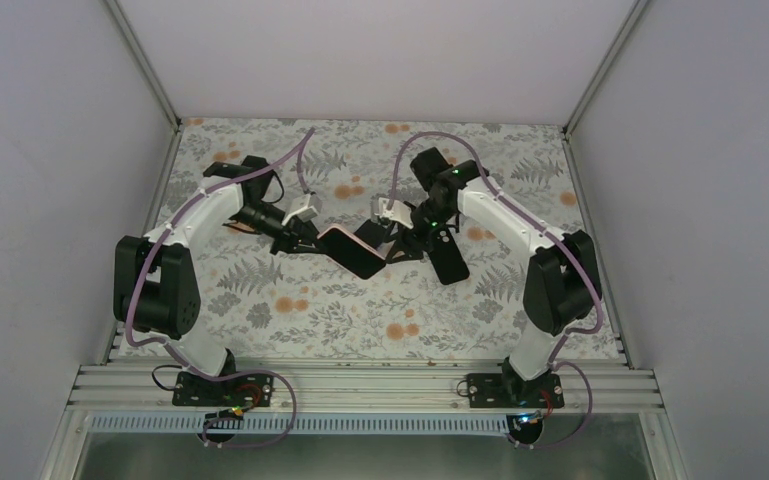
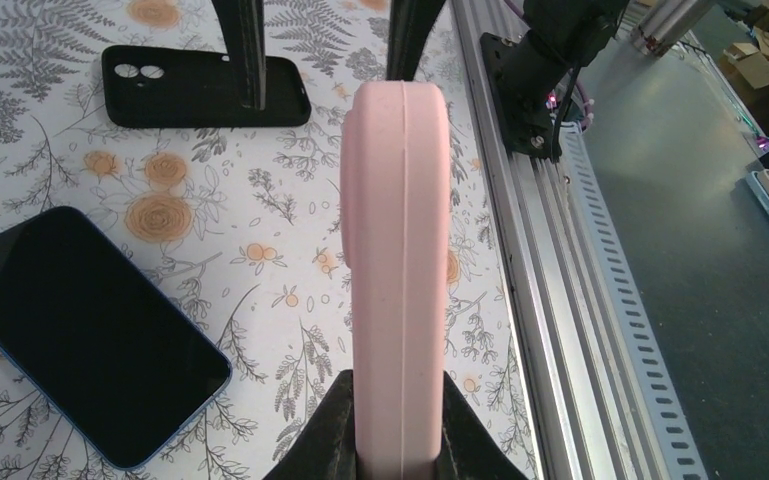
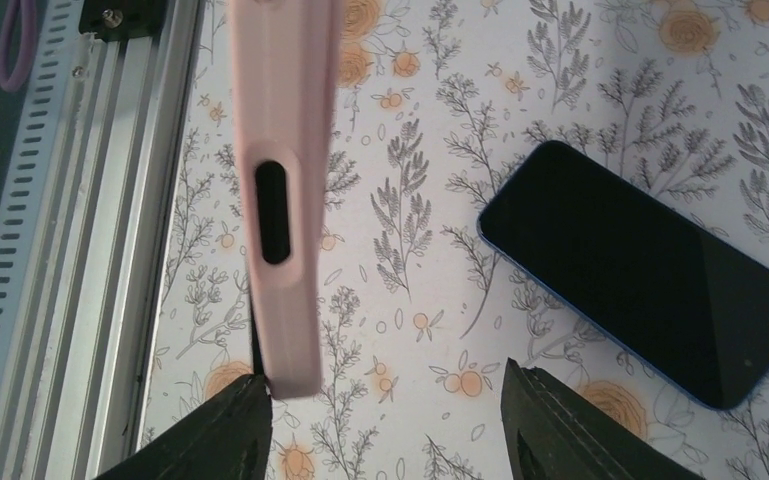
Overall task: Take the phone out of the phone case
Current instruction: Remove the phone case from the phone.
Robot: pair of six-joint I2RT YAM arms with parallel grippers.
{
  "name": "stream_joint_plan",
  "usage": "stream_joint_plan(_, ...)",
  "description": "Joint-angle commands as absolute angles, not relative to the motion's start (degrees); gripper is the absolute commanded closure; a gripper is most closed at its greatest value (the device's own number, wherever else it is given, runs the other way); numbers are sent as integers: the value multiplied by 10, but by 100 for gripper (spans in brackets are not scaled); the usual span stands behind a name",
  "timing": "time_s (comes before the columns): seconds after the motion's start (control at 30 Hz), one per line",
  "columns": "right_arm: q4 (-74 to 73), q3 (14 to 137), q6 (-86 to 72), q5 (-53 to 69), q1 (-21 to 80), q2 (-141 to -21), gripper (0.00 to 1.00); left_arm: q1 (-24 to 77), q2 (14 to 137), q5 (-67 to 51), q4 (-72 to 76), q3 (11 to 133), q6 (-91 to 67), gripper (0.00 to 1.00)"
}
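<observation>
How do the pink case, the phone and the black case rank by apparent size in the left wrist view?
1. pink case, narrowly, being nearest the camera
2. phone, partly cropped
3. black case, smallest

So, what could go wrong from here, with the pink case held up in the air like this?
1. The left tool pinches only one end of the phone case. A push from the open right tool may lever it loose.
2. If the case drops, it could strike the dark phone lying on the table nearby.
</observation>
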State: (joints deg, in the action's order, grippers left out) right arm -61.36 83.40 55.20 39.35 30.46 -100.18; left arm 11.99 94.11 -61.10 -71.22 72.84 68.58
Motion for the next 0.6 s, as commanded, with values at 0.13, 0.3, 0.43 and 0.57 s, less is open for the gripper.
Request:
stream_joint_plan(0.13, -611, 825, 563, 393, 289, -1005, 41, 116, 923, -657, -718, 732, 705, 98)
stream_joint_plan(0.3, -626, 831, 570, 412, 291, -1013, 43, 115, 923, -655, -717, 732, 702, 98)
stream_joint_plan(0.43, -626, 815, 571, 406, 305, -996, 42, 114, 925, -655, -712, 729, 701, 98)
stream_joint_plan(0.57, -622, 815, 564, 405, 308, -998, 41, 114, 927, -657, -716, 733, 704, 98)
